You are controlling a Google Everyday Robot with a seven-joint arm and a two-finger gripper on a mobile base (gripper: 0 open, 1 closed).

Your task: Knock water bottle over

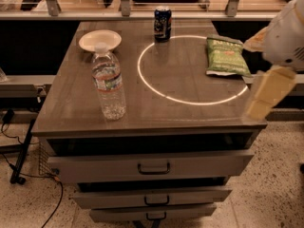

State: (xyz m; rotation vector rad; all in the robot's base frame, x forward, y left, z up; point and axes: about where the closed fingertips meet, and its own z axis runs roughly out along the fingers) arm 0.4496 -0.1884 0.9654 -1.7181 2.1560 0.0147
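Observation:
The water bottle (109,83) is clear ribbed plastic with a white cap and a white-and-red label band. It stands upright on the left front part of the dark table top (166,113). My gripper (257,108) is cream-coloured and hangs from the white arm (286,37) at the right edge of the view. It is over the table's front right corner, far to the right of the bottle and not touching it.
A dark blue soda can (162,23) stands at the back centre. A white paper plate (99,40) lies behind the bottle. A green chip bag (226,56) lies at the right. A lit white ring (190,70) marks the table top. Drawers (152,165) are below the front edge.

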